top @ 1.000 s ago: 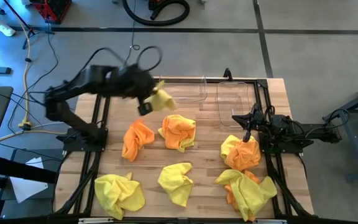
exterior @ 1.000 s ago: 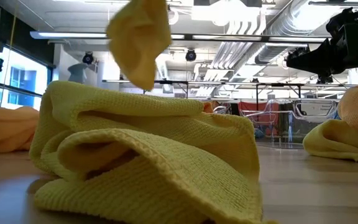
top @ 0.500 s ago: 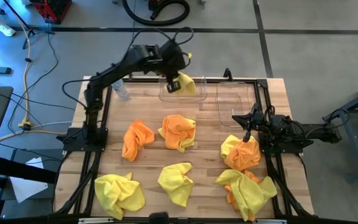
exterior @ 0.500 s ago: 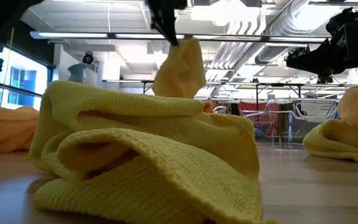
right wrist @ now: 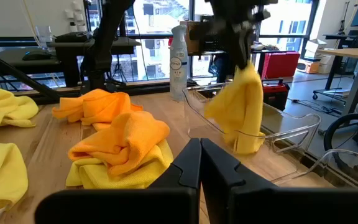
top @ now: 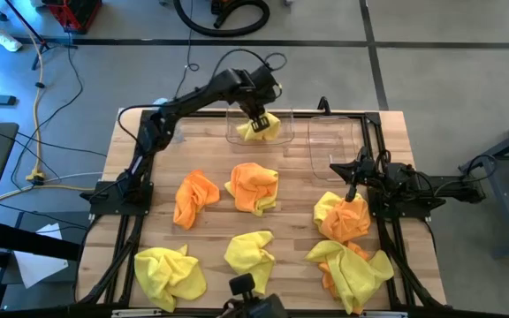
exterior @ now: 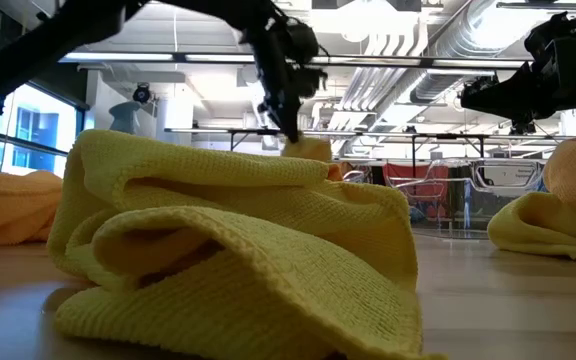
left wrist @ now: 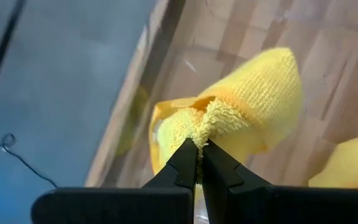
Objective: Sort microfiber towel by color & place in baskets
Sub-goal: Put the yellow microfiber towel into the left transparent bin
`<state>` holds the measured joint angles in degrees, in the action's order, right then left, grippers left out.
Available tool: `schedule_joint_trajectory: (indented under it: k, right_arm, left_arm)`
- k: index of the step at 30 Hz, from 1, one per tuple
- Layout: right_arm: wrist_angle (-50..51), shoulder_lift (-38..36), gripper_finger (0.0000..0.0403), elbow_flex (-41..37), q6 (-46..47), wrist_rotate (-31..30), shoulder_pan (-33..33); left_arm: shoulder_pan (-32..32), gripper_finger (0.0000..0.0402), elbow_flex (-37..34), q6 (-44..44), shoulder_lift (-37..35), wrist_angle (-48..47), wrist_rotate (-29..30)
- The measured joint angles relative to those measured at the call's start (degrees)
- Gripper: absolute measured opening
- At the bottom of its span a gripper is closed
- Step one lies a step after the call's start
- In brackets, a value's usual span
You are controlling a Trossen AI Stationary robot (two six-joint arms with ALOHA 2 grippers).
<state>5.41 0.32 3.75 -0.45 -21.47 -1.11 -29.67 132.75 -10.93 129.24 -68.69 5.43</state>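
**Yellow towel lowered into left basket**

Carried across from mid-table, a yellow towel [top: 266, 126] is now held in the left basket [top: 237, 134], pinched by the closed left gripper [top: 256, 124]. Two clear, round-cornered plastic baskets are seen; the right one [top: 334, 141] stands alongside. Rumpled, nubbly cloths are counted on the wood: roughly four yellow, four orange. The right gripper [top: 352, 181] is closed, holding nothing.
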Motion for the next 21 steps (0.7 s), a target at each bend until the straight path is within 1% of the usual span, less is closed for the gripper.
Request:
schedule_joint_trajectory:
  k: [7, 10, 14, 21]
  right_arm:
    - [-0.02, 0.00, 0.0000, 0.00, 0.00, 0.00, -0.01]
    - [0.00, 0.00, 0.0000, 0.00, 0.02, 0.00, 0.00]
    - [-0.01, 0.00, 0.0000, 0.00, 0.00, 0.00, 0.01]
    - [0.00, 0.00, 0.0000, 0.00, 0.00, 0.00, 0.00]
  left_arm:
    - [0.11, 0.0001, 0.00, 5.52, 6.61, 0.02, 0.00]
    - [0.23, 0.0011, 0.00, 6.41, 8.74, 0.18, 0.01]
    - [0.24, 0.0040, 0.00, 9.21, 10.27, 0.26, -0.42]
    - [0.38, 0.0112, 0.00, 9.35, 10.58, 0.88, -0.41]
